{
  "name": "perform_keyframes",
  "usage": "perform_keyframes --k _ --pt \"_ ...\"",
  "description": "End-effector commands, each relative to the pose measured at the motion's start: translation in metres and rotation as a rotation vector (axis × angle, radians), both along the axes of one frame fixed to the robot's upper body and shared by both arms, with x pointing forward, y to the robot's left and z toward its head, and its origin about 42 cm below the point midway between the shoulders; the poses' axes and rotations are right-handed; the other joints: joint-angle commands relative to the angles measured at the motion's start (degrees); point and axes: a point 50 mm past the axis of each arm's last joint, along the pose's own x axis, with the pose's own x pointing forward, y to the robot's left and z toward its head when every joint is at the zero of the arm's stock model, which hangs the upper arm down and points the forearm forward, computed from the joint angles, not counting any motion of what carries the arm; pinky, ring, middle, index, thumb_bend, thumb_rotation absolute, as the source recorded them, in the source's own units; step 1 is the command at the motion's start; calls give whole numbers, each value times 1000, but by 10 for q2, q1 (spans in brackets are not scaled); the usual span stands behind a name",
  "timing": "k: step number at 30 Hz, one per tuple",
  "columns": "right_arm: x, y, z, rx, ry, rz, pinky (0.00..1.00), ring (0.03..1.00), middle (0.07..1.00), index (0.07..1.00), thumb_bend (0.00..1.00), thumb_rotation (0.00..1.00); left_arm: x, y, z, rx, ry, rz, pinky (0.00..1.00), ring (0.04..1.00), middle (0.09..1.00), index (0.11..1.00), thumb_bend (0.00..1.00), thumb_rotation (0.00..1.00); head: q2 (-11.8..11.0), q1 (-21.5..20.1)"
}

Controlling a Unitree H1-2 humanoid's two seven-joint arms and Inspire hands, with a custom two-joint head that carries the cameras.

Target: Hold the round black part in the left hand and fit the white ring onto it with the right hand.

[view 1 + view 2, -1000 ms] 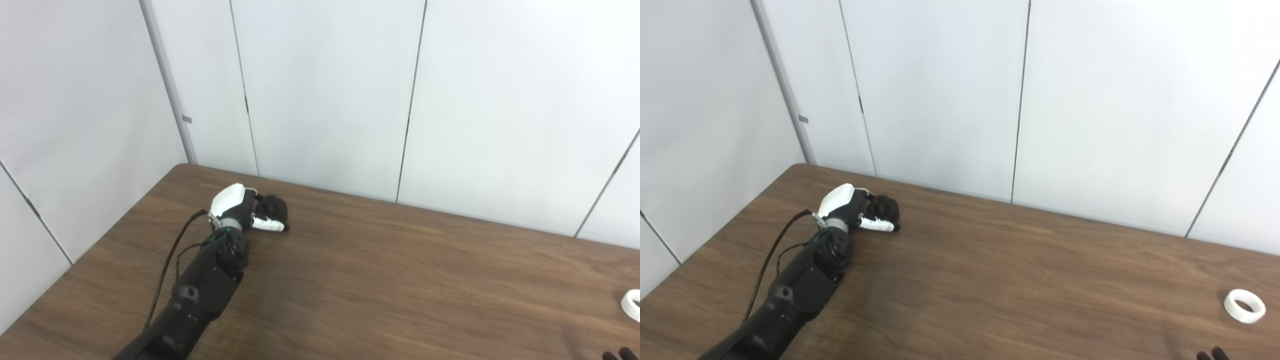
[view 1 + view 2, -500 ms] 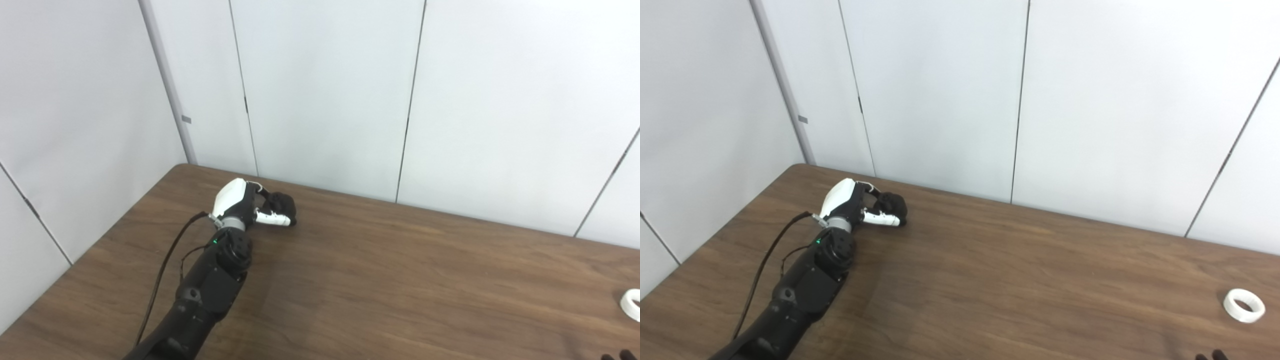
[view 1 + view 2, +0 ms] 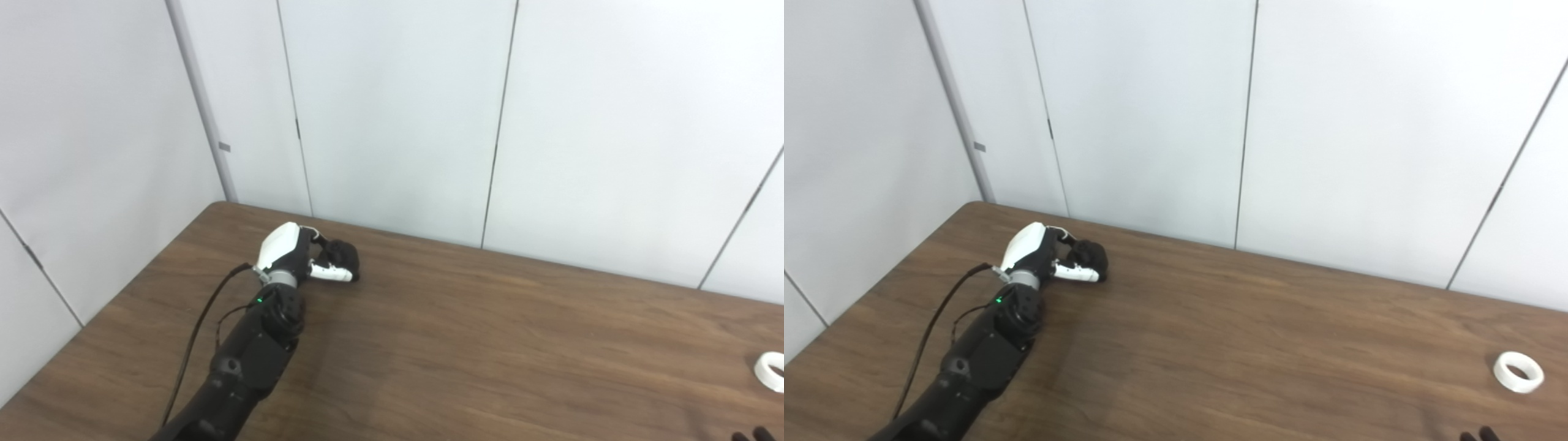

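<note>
Black and rounded, the part (image 3: 342, 252) sits inside the left hand (image 3: 293, 254), whose fingers (image 3: 331, 274) curl around it, the white thumb segment lying across its near side. Whether the part is lifted clear of the desk (image 3: 465, 343) or still rests on it cannot be told from either view; the hand is low, close to the wood near the far left corner.

From that grip outward, the relation that matters is the wide gap across the desk. The ring (image 3: 1518, 371) lies flat on the wood at the far right, well apart from the part, with bare desk between them. Its hole faces up, so its axis stands roughly vertical.

Only a few dark fingertips of the right hand (image 3: 1475, 435) show at the bottom edge, just near of the ring and a little to its left; whether those fingers are spread or closed cannot be told. That hand is plainly the nearer one to the ring, which lies just beyond its tips, away from the robot. The likely next step is a short forward reach to take it, while the left hand brings the part toward the middle.
</note>
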Motion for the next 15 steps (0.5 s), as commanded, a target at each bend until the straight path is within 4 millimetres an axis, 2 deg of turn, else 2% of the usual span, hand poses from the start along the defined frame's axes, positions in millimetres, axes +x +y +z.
perform_keyframes --k 1,5,10,15 --pt "2 3 7 10 -24 9 1000 1000 983 1000 636 1000 3 8 30 75 -85 -11 1000 909 802 484 523 48 4 -8" --pt "1 7 7 7 10 -20 1000 1000 976 1000 654 1000 -10 5 36 127 -106 -64 1000 900 786 484 522 46 9 -25" --pt "1 13 5 -5 14 -35 1000 988 965 998 603 1000 -33 -5 45 186 -120 -126 1000 897 783 484 522 46 9 -51" --pt "3 18 4 -43 11 -51 1000 955 937 984 601 1000 -54 -19 52 206 -121 -174 1000 904 782 484 522 46 11 -70"
